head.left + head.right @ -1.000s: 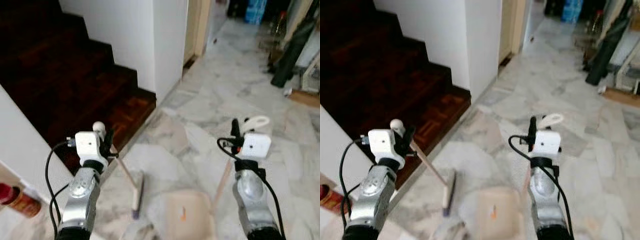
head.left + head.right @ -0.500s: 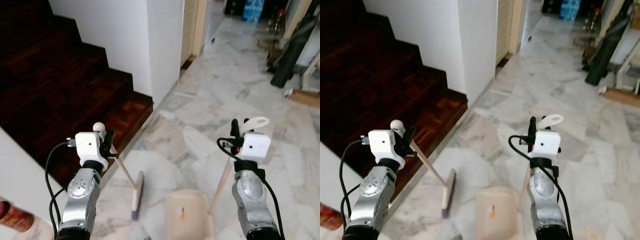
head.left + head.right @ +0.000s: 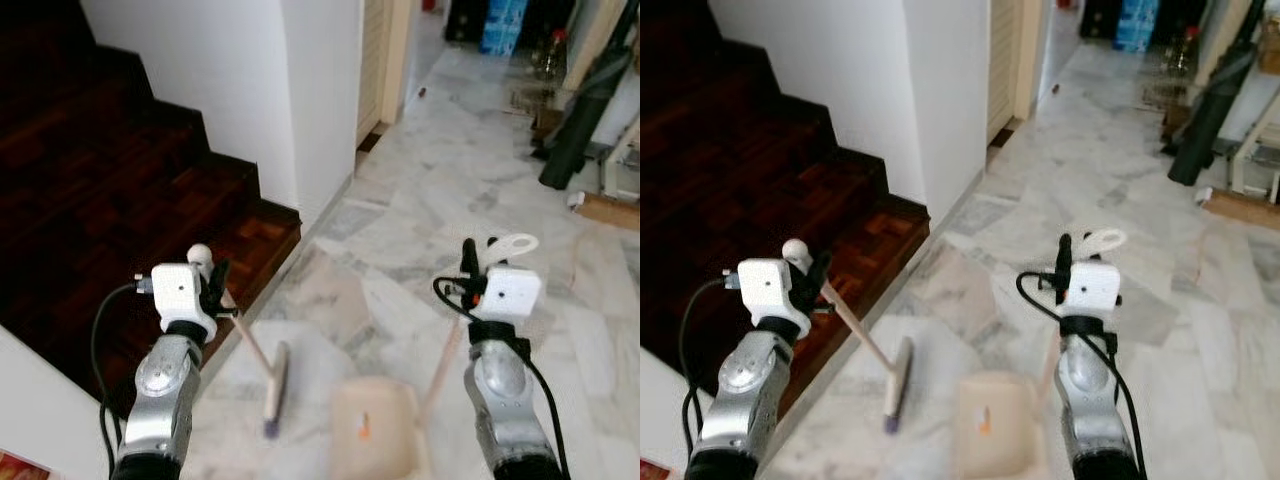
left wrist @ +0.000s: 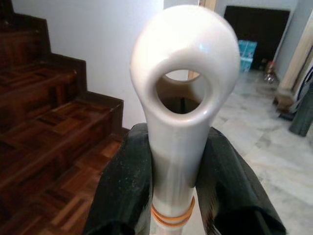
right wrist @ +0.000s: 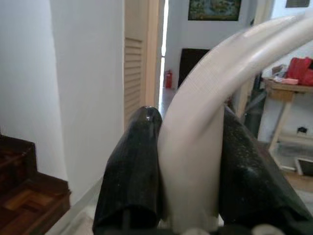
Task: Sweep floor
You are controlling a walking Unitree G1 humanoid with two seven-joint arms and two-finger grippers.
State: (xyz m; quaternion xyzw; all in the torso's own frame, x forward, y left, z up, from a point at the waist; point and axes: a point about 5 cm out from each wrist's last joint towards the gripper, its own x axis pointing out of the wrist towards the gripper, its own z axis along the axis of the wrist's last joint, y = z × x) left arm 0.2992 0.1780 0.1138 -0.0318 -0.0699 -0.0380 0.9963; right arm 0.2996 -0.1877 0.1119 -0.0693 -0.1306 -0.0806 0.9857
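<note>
**Q:** Left eye view first — what has changed?

**Me:** The whole picture has shifted: I have moved forward along the stairs (image 3: 130, 220), toward the doorway, so fresh marble floor (image 3: 470, 200) lies ahead to sweep. My left gripper (image 3: 215, 290) holds the broom (image 3: 272, 385), its head resting on the floor; my right gripper (image 3: 470, 270) holds the dustpan (image 3: 372, 430) beside it.

**Q:** Left wrist view?

**Me:** My fingers (image 4: 122, 186) are closed tight around the broom's looped handle end.

**Q:** Right wrist view?

**Me:** Both fingers (image 5: 132, 166) clamp the dustpan's curved handle.

**Q:** Any writing?

**Me:** An orange mark on the dustpan, too blurred to read.
</note>
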